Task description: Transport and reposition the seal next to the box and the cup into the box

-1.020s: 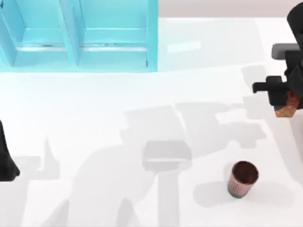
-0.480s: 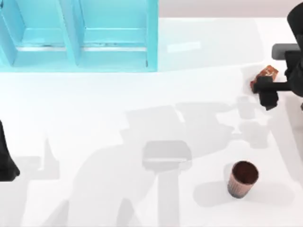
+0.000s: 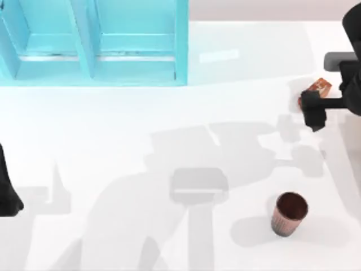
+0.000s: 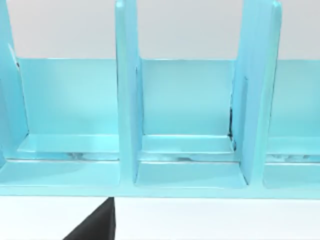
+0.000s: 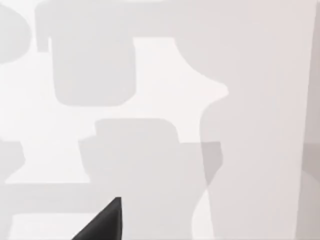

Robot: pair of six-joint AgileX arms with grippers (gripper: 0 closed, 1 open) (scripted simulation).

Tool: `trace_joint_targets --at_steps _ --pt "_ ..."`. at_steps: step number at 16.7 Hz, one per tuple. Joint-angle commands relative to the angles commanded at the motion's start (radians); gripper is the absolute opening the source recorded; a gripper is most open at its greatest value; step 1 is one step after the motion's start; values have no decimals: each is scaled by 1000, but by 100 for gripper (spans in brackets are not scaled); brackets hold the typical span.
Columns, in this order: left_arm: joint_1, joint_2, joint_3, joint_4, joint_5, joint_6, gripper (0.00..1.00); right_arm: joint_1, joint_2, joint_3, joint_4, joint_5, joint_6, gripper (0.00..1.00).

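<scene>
The seal (image 3: pixel 321 86), a small orange-brown block, lies on the table at the far right, partly hidden behind my right gripper (image 3: pixel 313 106), which has let go of it. The ribbed reddish-brown cup (image 3: pixel 289 213) stands upright on the table nearer the front, well below the gripper and apart from it. The turquoise box (image 3: pixel 135 68) with upright dividers sits at the back left; its compartments (image 4: pixel 185 150) face the left wrist camera. My left arm (image 3: pixel 8 192) is parked at the table's left edge.
The white table (image 3: pixel 169 124) carries soft grey shadows of the arms across its middle and right. A dark finger edge (image 5: pixel 102 225) shows over bare table in the right wrist view.
My right gripper let go of the seal, which now lies on the table further back and slightly left. In the last half second it barely shifted. The cup and left arm stayed still.
</scene>
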Motion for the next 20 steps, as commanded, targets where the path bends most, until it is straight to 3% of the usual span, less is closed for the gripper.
trace_joint_targets --at_steps 15,20 --pt "0 0 0 0 0 0 100 -3 -39 327 -370 -1 -3 100" --pt "0 0 0 0 0 0 100 -1 -42 339 -384 -1 -4 100"
